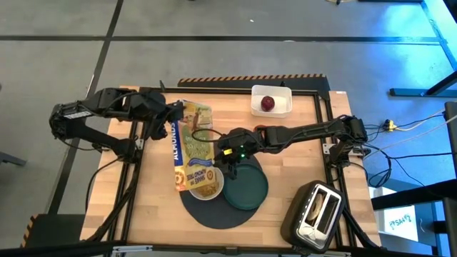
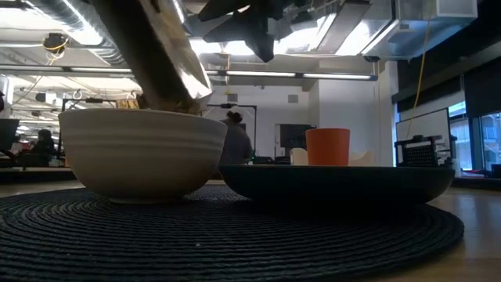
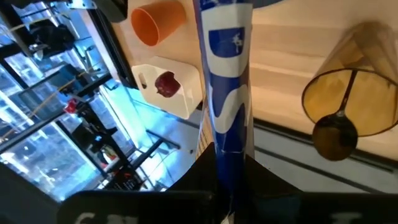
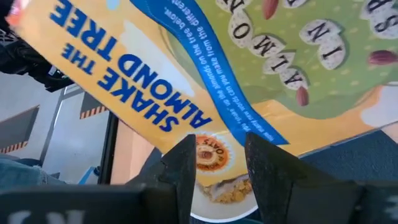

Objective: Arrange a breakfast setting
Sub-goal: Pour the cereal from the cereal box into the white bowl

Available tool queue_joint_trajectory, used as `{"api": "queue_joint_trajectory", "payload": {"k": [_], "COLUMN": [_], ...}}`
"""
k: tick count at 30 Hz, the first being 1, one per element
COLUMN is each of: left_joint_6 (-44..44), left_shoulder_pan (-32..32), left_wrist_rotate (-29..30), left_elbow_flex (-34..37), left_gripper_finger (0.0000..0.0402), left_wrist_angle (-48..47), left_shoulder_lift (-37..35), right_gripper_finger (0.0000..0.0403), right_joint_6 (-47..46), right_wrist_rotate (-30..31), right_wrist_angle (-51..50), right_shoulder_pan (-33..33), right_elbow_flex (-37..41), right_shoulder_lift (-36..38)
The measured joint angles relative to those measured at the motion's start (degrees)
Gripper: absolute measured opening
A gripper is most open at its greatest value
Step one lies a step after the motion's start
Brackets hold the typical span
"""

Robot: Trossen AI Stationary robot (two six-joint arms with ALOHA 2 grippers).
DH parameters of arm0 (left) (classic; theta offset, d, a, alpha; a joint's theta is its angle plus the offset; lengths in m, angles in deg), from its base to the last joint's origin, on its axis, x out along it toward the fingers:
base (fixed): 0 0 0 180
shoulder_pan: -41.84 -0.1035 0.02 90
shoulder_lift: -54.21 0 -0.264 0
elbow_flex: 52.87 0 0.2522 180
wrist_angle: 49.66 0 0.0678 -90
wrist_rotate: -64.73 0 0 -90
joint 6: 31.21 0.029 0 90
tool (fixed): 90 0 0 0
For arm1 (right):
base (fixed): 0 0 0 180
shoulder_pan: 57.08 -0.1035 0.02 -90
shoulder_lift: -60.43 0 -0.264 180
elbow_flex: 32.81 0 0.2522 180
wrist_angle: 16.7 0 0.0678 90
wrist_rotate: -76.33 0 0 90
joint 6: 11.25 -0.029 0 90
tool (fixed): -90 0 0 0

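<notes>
A yellow and blue cereal box (image 1: 188, 146) hangs slanted over the table, its lower end (image 2: 164, 63) above the white bowl (image 1: 206, 184). The bowl holds brown cereal (image 4: 227, 186) and stands on the round dark mat (image 2: 235, 235) beside the dark green plate (image 1: 246, 187). My left gripper (image 1: 173, 114) is shut on the box's upper end. My right gripper (image 4: 221, 155) stands open at the box's lower end, over the bowl. The orange cup (image 2: 327, 146) stands behind the plate. A red apple (image 1: 267, 103) lies in the white tub (image 1: 280, 94). My left gripper holds the cereal box by its upper end, at the narrow blue side (image 3: 227, 155), coming from the table's left. Its own fingers hide the place of contact. The box hangs clear of the table and slants down toward the bowl. My right gripper's fingertips (image 4: 186, 149) reach the box's lower edge (image 4: 208, 144); whether they touch it, I cannot tell.
A black-and-silver toaster (image 1: 318, 210) stands at the table's near right corner. The black frame rail (image 1: 325, 128) runs round the wooden top. Bare wood lies at the near left and between plate and tub.
</notes>
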Motion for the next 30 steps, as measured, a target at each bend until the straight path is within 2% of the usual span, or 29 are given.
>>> {"api": "queue_joint_trajectory", "payload": {"k": [11,17,30], "left_joint_6": [-3.17,-4.52,-10.47], "left_shoulder_pan": [-3.4,-5.85,-11.52], "left_wrist_rotate": [-3.74,-4.53,-13.46], "left_elbow_flex": [0.0,0.0,-0.02], "left_gripper_finger": [0.0005,0.0005,0.0005], "left_wrist_angle": [-0.52,-0.63,-0.67], "left_shoulder_lift": [-0.11,-0.53,-2.75], "right_gripper_finger": [0.0126,0.0126,0.0126], "right_joint_6": [-1.02,-1.05,-1.05], "right_wrist_rotate": [-3.12,-1.59,0.73], "right_wrist_angle": [1.6,4.44,4.35], "right_shoulder_pan": [0.0,0.0,0.02], "right_elbow_flex": [-0.02,-0.03,-0.04], "right_shoulder_lift": [3.28,7.04,12.06]}}
